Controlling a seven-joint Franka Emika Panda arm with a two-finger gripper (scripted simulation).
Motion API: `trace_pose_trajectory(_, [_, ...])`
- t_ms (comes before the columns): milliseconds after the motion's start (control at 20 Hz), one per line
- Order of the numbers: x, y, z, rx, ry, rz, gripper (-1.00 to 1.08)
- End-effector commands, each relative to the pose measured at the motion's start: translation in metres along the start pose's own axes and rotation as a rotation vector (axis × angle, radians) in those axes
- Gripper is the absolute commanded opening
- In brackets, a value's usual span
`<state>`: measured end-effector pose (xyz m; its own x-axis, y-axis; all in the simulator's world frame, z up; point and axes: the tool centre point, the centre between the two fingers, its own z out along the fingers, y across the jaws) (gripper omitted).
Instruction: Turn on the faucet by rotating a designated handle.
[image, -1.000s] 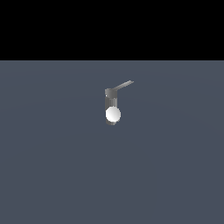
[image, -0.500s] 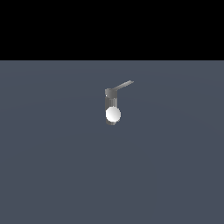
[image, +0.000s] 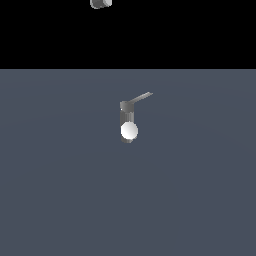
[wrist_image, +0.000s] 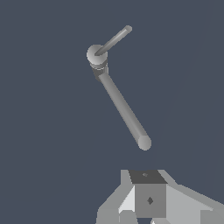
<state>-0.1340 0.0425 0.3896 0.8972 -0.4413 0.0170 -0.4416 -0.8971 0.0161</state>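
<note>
The faucet (image: 126, 119) is a small grey post standing on the dark floor at the middle of the exterior view, with a white ball (image: 129, 131) at its lower front. The handle (image: 139, 98), a thin pale bar, sticks out from the post's top toward the exterior view's right. In the wrist view the faucet (wrist_image: 97, 54) has the thin handle (wrist_image: 116, 38) on one side and a thicker grey tube (wrist_image: 124, 109) reaching toward my gripper (wrist_image: 146, 176). The gripper is apart from the faucet. Its fingers appear as one block with no gap and hold nothing.
A grey-white piece of the arm (image: 100, 3) pokes in at the top edge of the exterior view, high above and behind the faucet. Flat dark grey floor (image: 60, 190) surrounds the faucet.
A piece of the arm has come into the top edge of the exterior view. The faucet and its handle have not moved.
</note>
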Motion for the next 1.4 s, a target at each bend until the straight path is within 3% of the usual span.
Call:
trace_pose_trajectory(0, [0.014, -0.009, 0.013, 0.002, -0.002, 0.062, -1.00])
trace_pose_trajectory(700, [0.100, -0.040, 0.083, 0.005, -0.010, 0.407, -1.00])
trace_pose_trajectory(1350, [0.196, -0.038, 0.155, 0.003, -0.016, 0.766, -1.00])
